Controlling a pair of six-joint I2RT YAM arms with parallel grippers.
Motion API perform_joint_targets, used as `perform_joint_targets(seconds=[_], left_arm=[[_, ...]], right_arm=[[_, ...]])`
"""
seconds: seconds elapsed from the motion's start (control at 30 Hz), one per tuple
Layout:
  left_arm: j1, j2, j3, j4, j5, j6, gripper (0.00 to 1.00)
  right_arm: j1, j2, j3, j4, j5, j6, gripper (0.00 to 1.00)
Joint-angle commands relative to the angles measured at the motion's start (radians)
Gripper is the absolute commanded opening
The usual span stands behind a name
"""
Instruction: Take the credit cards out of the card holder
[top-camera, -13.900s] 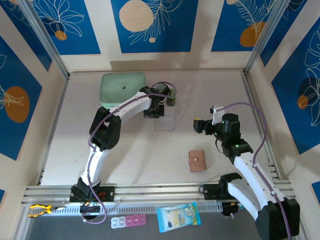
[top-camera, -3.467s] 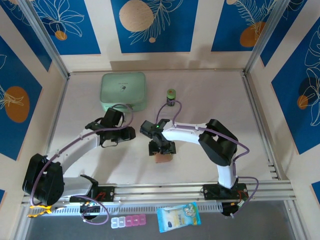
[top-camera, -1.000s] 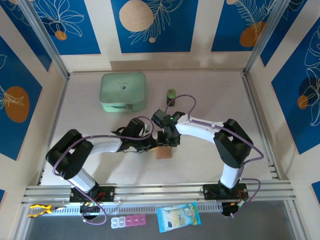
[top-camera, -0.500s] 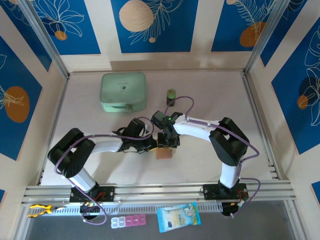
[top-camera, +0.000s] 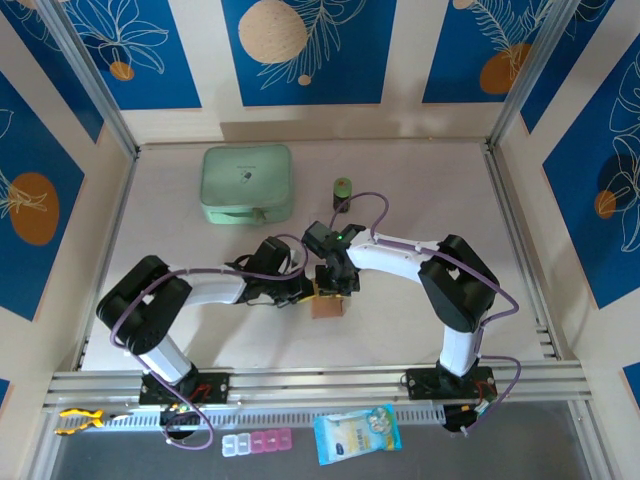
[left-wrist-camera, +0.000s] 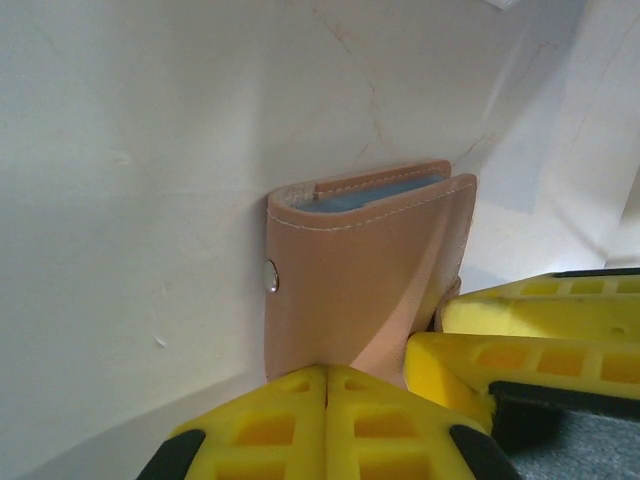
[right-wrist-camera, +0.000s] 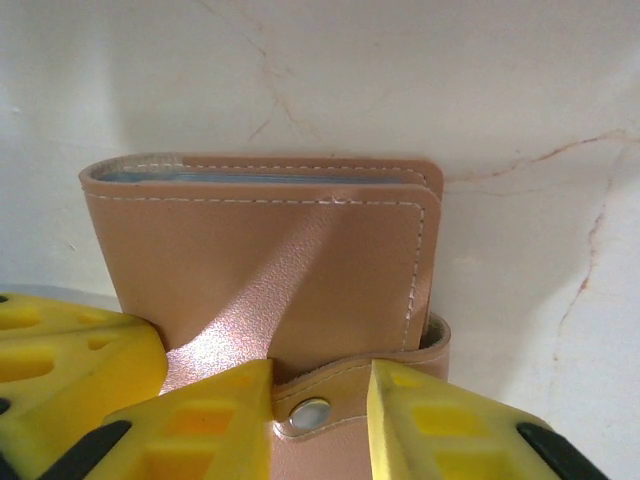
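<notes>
The salmon-pink card holder lies folded on the table between both grippers. Blue credit cards show as thin edges in its far opening, also bluish at the credit cards in the right wrist view. My left gripper is shut, its tips pressed against the holder's near edge. My right gripper straddles the snap tab, a yellow finger touching each side, and the tab bows up slightly. From above, the left gripper and right gripper meet over the holder.
A mint-green zip case sits at the back left, and a small green-capped jar stands behind the grippers. A blue packet and a pill box lie beyond the front rail. Walls close in the table.
The right gripper's jaws have narrowed onto the snap tab. The right arm shifted left early on; the left arm and the holder moved too.
</notes>
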Motion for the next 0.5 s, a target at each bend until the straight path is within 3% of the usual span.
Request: perform_joint_targets(seconds=[0.0,0.47], left_arm=[[-0.001,0.030,-0.028,-0.042,-0.001,-0.005,0.00],[0.012,0.033,-0.039,-0.057,-0.010,-0.003,0.00]], right_arm=[[0.003,0.033,-0.042,0.020,-0.051,0.011,0.25],[-0.011,-0.024,-0.058,0.013,-0.043,0.012,0.13]])
